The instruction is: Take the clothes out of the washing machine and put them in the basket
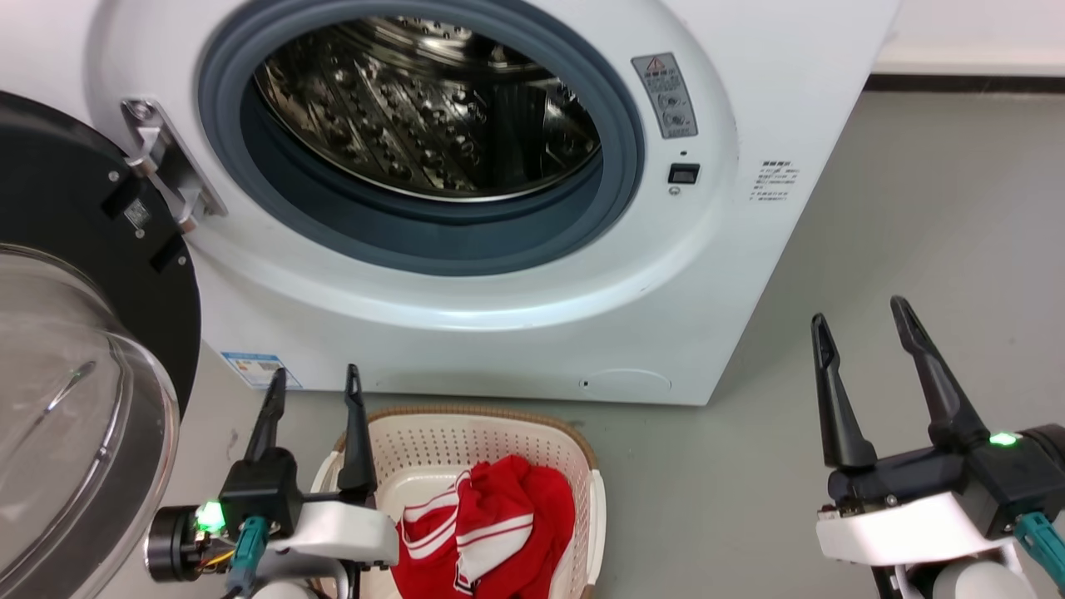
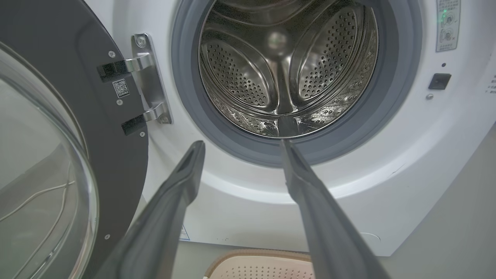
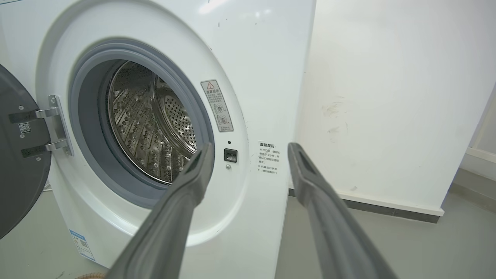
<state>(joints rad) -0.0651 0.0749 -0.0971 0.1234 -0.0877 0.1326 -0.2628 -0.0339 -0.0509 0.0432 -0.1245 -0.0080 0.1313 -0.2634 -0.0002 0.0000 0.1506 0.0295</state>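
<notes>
The white washing machine (image 1: 499,333) stands ahead, its glass door (image 1: 75,416) swung open to the left. Bare perforated steel shows inside the drum (image 2: 286,69). On the floor before it sits the cream basket (image 1: 466,437) with a brown rim, and the red clothes (image 1: 491,524) with white stripes lie bunched inside. My left gripper (image 1: 314,381) hovers open over the basket's left rim, holding nothing. Off to the right above the floor, my right gripper (image 1: 861,312) is open too. The basket's far rim (image 2: 255,257) peeks in at the bottom of the left wrist view.
The open door (image 2: 58,155) juts out on the left, close to my left arm. Grey floor (image 1: 915,249) stretches to the right of the machine. A white wall (image 3: 387,97) with a dark skirting stands behind the machine's right side.
</notes>
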